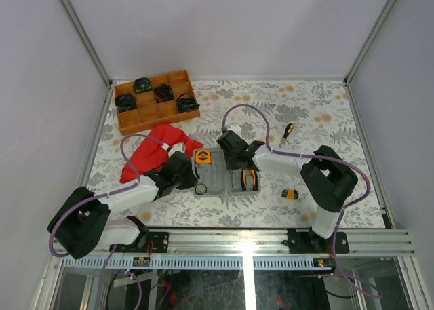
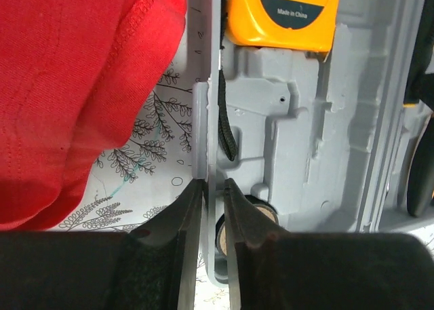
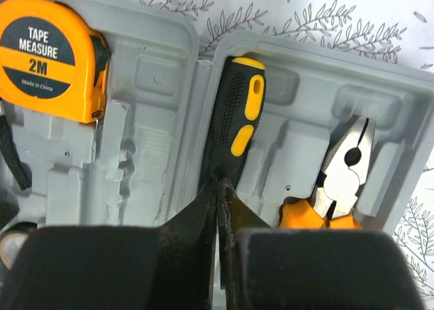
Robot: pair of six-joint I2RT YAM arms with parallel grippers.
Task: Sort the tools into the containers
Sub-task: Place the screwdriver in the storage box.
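Observation:
The grey tool case (image 1: 220, 182) lies open mid-table. An orange tape measure (image 1: 203, 157) and orange-handled pliers (image 1: 249, 179) sit in its recesses. My left gripper (image 1: 192, 179) is shut on the case's left rim (image 2: 210, 120), one finger on each side of the wall. My right gripper (image 3: 220, 184) is shut at the neck of a black-and-yellow screwdriver (image 3: 237, 113), which lies in the case's middle groove between the tape measure (image 3: 47, 55) and the pliers (image 3: 342, 167). A second screwdriver (image 1: 287, 132) and a stubby black-yellow piece (image 1: 290, 194) lie on the table to the right.
A red cloth (image 1: 152, 154) lies just left of the case and fills the left of the left wrist view (image 2: 74, 86). A wooden divided tray (image 1: 156, 113) with black coiled bundles stands at the back left. A black tape roll (image 1: 201, 188) sits in the case's near left corner.

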